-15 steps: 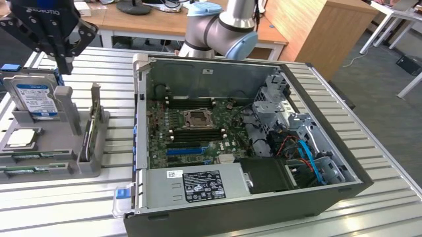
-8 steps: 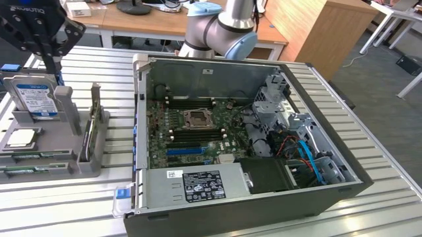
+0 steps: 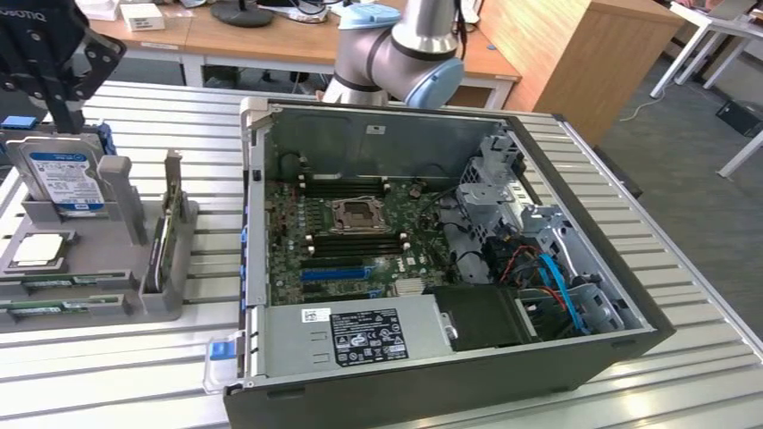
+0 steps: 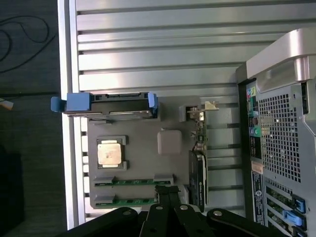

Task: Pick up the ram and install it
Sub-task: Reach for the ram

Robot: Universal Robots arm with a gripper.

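Wrist view looks straight down on the ram (image 4: 133,181), a thin green stick standing on its edge in a gray holder (image 4: 143,148). A second green stick (image 4: 131,201) sits just beside it in the next groove. A square silver chip (image 4: 109,153) and a hard drive (image 4: 111,101) in a blue frame share the holder. The pincer (image 4: 167,191) is closed with nothing in it, and its tips sit over one end of the two sticks.

Exterior view has the ram (image 3: 48,285) at the exterior view's left, low in the holder (image 3: 155,299). The pincer (image 3: 66,112) hangs well above it.

To do the pick well, it looks like the pincer has to open first. It should line up across the thin side of the stick, nearer the middle than the end, and come down straight so it misses the second stick. The stick is thin and could bend, so a straight pull up seems safest.

The wrist view tells how the tips line up with the stick, and it shows the back of the computer case (image 4: 281,123) with its holes and plugs. The exterior view tells how high the pincer is. It also looks inside the case (image 3: 477,389), where the green board (image 3: 346,223) has long black slots (image 3: 357,237).
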